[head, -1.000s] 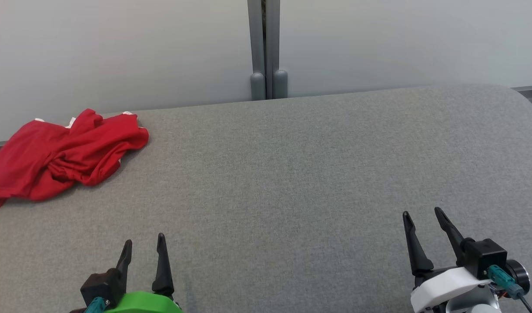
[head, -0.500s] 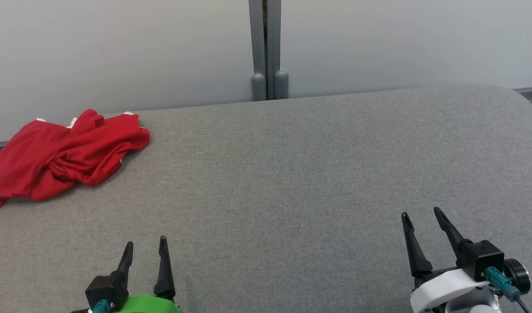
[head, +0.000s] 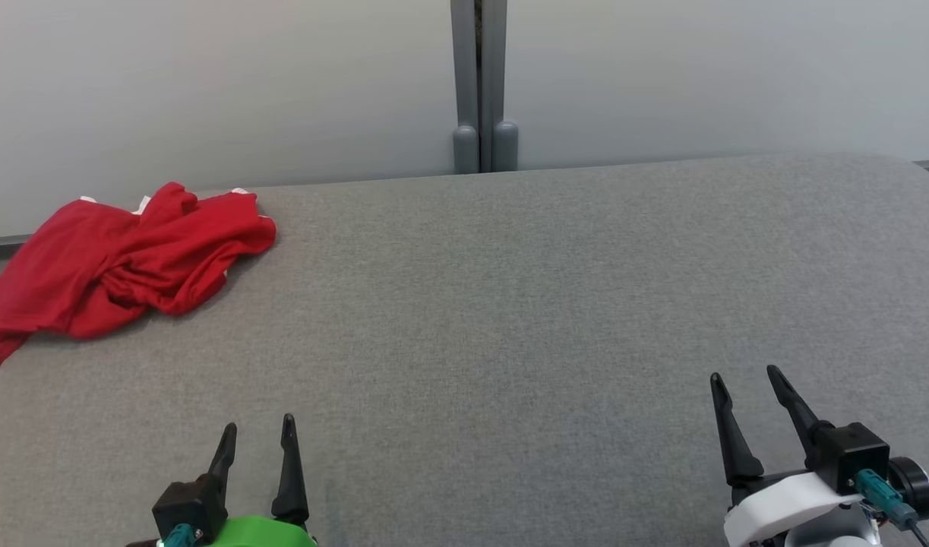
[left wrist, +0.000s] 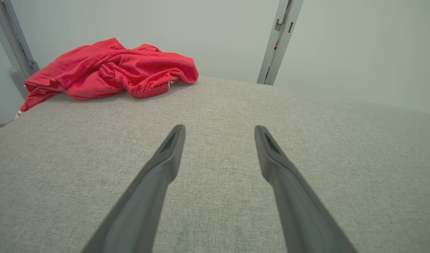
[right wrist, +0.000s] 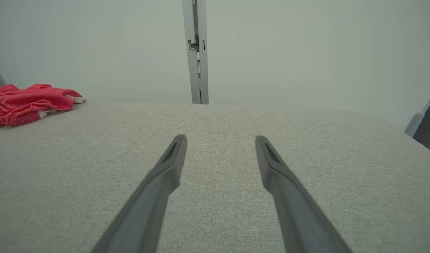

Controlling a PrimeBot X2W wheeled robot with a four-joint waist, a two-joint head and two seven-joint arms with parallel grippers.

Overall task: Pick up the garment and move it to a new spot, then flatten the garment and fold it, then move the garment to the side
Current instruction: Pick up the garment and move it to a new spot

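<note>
Head view showed the crumpled red garment far-left on the worktop, nearer the left pincer than the right pincer; both gaped wide, empty.

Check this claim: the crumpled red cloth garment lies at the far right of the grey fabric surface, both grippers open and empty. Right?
No. The crumpled red cloth garment lies at the far left of the grey fabric surface, as the head view shows.
</note>
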